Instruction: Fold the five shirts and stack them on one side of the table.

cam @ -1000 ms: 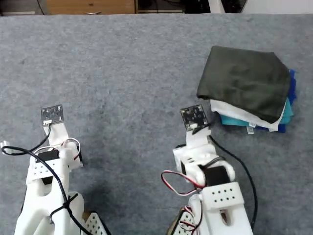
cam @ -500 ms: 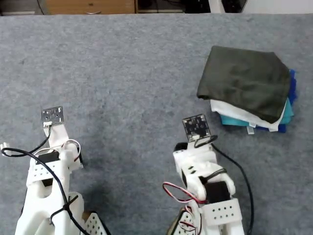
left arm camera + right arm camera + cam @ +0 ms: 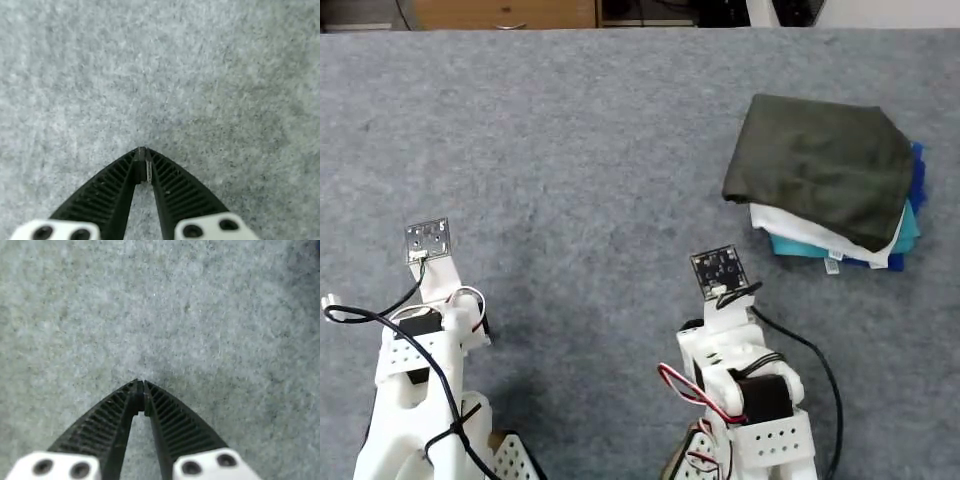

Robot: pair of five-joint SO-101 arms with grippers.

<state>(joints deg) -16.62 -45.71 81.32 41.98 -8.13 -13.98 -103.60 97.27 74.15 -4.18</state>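
Both the left tool and the right tool hang closed and empty above the surface, while the stack of shirts lies beyond the right one, soft and limp, probably best pinched at a folded edge.

Dark, perhaps olive shirt; grey table

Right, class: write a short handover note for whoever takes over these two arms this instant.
Left gripper: shut, empty, above the grey table.
Right gripper: shut, empty, above the table.
Shirts: folded stack at one side, dark shirt on top, white, teal and blue edges beneath.
Done: folding and stacking look finished.
Left: check the stack holds five; I can count four colours.
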